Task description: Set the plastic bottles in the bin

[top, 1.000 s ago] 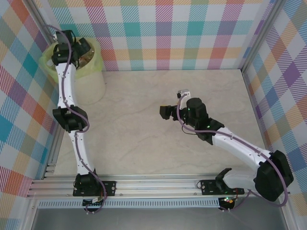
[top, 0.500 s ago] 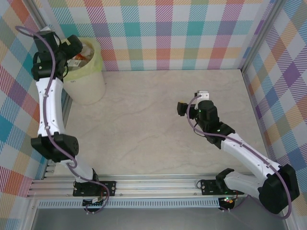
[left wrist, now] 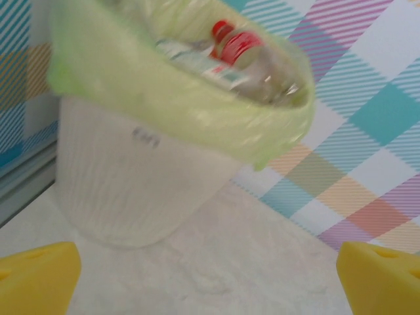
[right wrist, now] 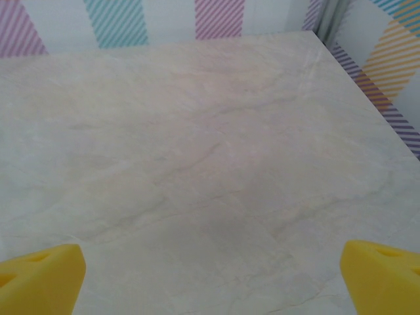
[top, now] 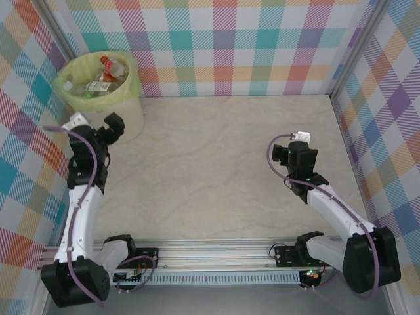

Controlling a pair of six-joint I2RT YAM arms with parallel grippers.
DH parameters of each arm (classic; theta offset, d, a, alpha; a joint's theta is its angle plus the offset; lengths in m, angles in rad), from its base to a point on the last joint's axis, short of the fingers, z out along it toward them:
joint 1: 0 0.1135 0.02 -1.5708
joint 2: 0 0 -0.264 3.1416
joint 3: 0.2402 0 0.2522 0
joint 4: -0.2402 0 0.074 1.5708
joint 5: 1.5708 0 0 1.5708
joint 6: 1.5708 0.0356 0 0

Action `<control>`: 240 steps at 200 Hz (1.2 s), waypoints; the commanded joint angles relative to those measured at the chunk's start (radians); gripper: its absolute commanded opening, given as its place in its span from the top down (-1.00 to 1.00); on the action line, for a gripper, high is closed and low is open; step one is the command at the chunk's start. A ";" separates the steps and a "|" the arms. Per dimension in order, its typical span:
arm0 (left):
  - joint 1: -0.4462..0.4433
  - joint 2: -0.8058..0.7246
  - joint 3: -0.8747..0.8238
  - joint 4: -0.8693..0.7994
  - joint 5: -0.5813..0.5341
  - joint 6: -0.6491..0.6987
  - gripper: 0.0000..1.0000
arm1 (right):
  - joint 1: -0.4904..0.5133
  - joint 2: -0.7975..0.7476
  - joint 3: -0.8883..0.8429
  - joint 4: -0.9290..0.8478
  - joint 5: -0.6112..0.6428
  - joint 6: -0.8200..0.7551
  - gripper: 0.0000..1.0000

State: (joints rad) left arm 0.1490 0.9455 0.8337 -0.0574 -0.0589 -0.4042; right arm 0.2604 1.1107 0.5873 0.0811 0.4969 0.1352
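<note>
The white bin [top: 130, 118] with its yellow-green bag stands in the far left corner. Several plastic bottles [top: 104, 77] lie inside it, one with a red cap and label [left wrist: 237, 47]. My left gripper [top: 114, 125] hangs just in front of the bin's near side, open and empty. In the left wrist view the bin wall [left wrist: 131, 184] rises close ahead, and the yellow fingertips [left wrist: 36, 279] stand wide apart at the lower corners. My right gripper [top: 279, 155] hovers open over the bare right part of the table, its yellow pads [right wrist: 39, 275] far apart with nothing between them.
The marble-patterned tabletop [top: 210, 164] is walled by plaid panels on the left, back and right. A metal rail [top: 210, 252] runs along the near edge by the arm bases. The table's far right corner [right wrist: 315, 33] lies ahead of the right gripper.
The left arm has drawn back from above the bin and moved to its near side. The right arm has pulled back to the right.
</note>
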 commanded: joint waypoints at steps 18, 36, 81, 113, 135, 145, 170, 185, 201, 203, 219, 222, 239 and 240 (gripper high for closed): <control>-0.009 -0.135 -0.322 0.144 -0.176 0.032 -1.00 | -0.108 0.163 0.000 0.133 -0.227 -0.094 -0.99; -0.010 -0.100 -0.414 0.200 -0.195 0.062 -1.00 | -0.170 0.242 0.010 0.184 -0.357 -0.081 -1.00; -0.016 0.118 -0.509 0.429 -0.164 0.184 -1.00 | -0.222 0.355 -0.028 0.392 -0.436 -0.109 -0.99; -0.026 0.273 -0.509 0.613 -0.033 0.271 -1.00 | -0.257 0.415 -0.206 0.807 -0.504 -0.116 -0.99; -0.050 0.383 -0.489 0.761 0.039 0.315 -1.00 | -0.265 0.423 -0.210 0.810 -0.466 -0.092 -0.99; -0.059 0.438 -0.475 0.809 0.084 0.302 -1.00 | -0.261 0.423 -0.200 0.790 -0.454 -0.092 -0.99; -0.145 0.570 -0.390 0.789 0.096 0.395 -1.00 | -0.260 0.423 -0.200 0.792 -0.454 -0.094 -1.00; -0.205 0.611 -0.400 0.835 0.016 0.443 -1.00 | -0.260 0.424 -0.198 0.787 -0.453 -0.096 -0.99; -0.222 0.610 -0.476 0.969 -0.089 0.418 -1.00 | -0.259 0.422 -0.196 0.784 -0.454 -0.097 -0.99; -0.221 0.609 -0.477 0.973 -0.113 0.406 -1.00 | -0.259 0.421 -0.196 0.784 -0.454 -0.097 -0.99; -0.233 0.616 -0.443 0.915 -0.222 0.380 -1.00 | -0.259 0.423 -0.195 0.782 -0.457 -0.098 -0.99; -0.240 0.620 -0.441 0.922 -0.230 0.384 -1.00 | -0.259 0.423 -0.195 0.783 -0.460 -0.099 -0.99; -0.241 0.619 -0.444 0.923 -0.235 0.382 -1.00 | -0.259 0.423 -0.190 0.773 -0.469 -0.105 -0.99; -0.242 0.619 -0.443 0.921 -0.234 0.381 -1.00 | -0.259 0.423 -0.190 0.773 -0.470 -0.105 -0.99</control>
State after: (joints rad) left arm -0.0830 1.5608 0.3805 0.8089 -0.1902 -0.0288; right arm 0.0029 1.5417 0.3702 0.8227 0.0494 0.0364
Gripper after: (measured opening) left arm 0.999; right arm 0.997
